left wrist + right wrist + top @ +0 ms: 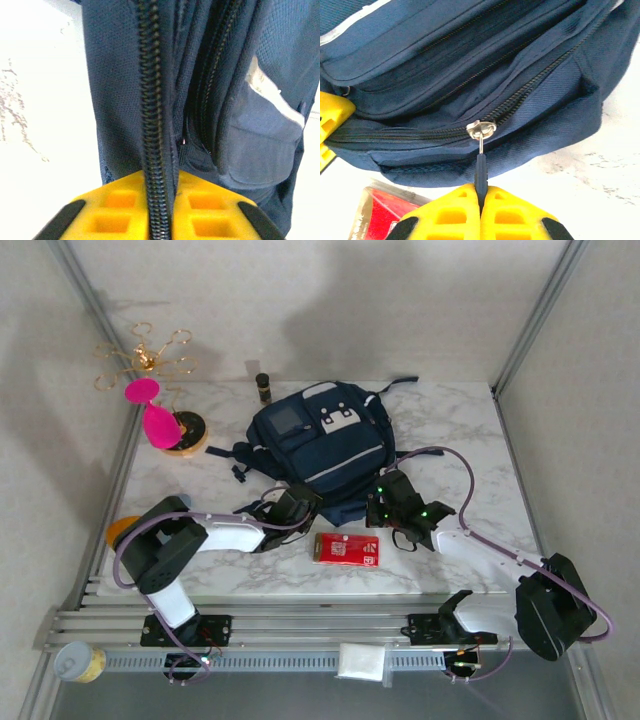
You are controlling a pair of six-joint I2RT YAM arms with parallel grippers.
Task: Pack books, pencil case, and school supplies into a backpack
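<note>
Marble tabletop (450,430); red packet (346,548) laid near front edge. Left gripper (160,200) clenched on zip track (155,100); right gripper (481,200) clamped on zip pull (480,167). Backpack (320,440) laid flat mid-table, just beyond both. Pull best drawn along track line, fabric held taut by left gripper, no upward yank. Compartments seen closed; contents hidden.

Yellow fingers (117,212) clamp the dark zip (152,100) of the navy backpack (112,75).
</note>
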